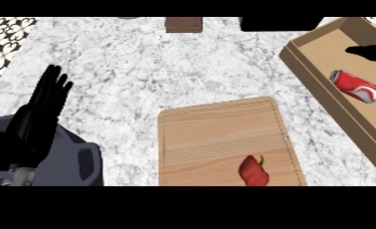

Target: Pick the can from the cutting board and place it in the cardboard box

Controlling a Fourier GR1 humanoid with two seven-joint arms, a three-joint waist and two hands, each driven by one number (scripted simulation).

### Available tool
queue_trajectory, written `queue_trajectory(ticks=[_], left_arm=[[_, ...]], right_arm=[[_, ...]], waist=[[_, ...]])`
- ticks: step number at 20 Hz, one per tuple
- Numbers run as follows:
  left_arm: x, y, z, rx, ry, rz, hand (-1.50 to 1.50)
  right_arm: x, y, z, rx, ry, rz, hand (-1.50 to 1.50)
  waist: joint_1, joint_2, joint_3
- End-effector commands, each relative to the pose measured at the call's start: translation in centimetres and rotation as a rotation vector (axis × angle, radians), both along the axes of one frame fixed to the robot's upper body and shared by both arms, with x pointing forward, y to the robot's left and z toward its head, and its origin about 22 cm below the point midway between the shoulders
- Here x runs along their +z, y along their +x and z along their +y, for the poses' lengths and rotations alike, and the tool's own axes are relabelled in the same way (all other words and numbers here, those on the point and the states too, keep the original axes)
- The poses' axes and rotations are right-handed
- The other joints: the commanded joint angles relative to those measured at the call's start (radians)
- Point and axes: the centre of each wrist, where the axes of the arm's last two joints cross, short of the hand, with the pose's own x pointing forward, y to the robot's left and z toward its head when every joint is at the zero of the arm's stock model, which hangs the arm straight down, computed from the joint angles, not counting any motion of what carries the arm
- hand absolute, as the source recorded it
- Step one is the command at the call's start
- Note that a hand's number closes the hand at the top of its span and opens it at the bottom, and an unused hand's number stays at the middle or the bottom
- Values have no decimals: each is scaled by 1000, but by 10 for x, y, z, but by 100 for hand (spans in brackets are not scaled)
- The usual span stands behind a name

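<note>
— Fingers on the left hand (46, 104): what are they doing?
— Straight and relaxed, pointing up at the view's left side, holding nothing. Only a dark tip (363, 51) shows at the right edge, over the cardboard box (308, 63); I can't tell how that hand is set.
— And the can (354, 85)?
— Lying on its side inside the cardboard box, red with white markings. No brand or wording is readable on it.
— The cutting board (220, 138)?
— Flat on the marble table (132, 63), with a red pepper (254, 171) near its lower right. A small brown block (183, 24) sits at the table's far edge.
</note>
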Motion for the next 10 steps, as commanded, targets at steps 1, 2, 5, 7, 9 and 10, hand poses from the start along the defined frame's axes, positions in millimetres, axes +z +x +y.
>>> queue_trajectory(ticks=[1,2,5,7,9,10], left_arm=[[-1,16,-20,-10,-60,7,0],[-15,4,-5,12,-57,37,0],[-11,17,-18,20,-64,34,0],[2,18,-11,7,-74,39,0],[-6,14,-14,3,-66,12,0],[-10,18,0,21,-78,27,0]], right_arm=[[13,12,0,30,300,-66,-150],[10,5,-8,51,365,-62,-150],[1,-9,-38,72,473,-102,-150],[-1,-12,-46,39,529,-127,-150],[16,-30,-77,36,550,-141,-150],[1,-37,-85,31,542,-160,-150]], waist=[[-16,16,-21],[-20,8,-22],[-33,14,-21],[-21,12,-21],[-19,11,-22],[-15,14,-22]])
